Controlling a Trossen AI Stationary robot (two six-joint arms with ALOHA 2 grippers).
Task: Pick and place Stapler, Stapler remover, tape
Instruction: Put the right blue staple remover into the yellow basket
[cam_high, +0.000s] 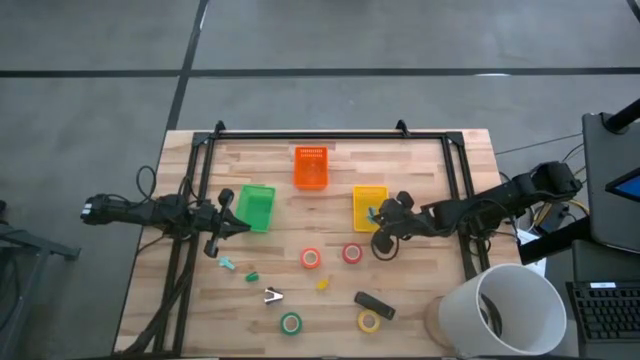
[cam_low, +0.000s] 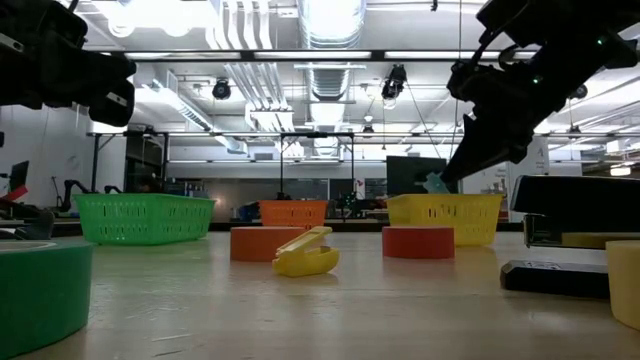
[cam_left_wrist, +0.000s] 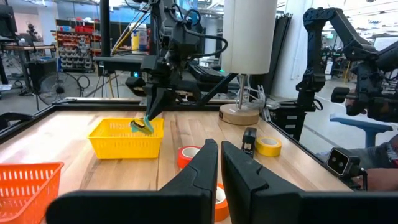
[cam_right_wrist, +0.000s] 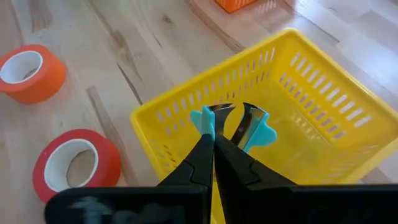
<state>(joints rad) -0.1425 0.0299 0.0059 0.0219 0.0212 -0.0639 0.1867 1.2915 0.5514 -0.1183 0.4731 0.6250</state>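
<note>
The right gripper (cam_right_wrist: 214, 140) pinches a teal staple remover (cam_right_wrist: 236, 124) above the yellow basket (cam_right_wrist: 311, 99). The right wrist view shows this clearly. The left gripper (cam_left_wrist: 219, 155), fingers pressed together, waits by the green basket (cam_high: 255, 207)

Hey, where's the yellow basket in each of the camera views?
High view: yellow basket right of centre, by the right gripper.
Low view: right of centre, at the back.
Left wrist view: left of centre.
Right wrist view: centre.
Shared landmark: the teal staple remover held over it.
</note>
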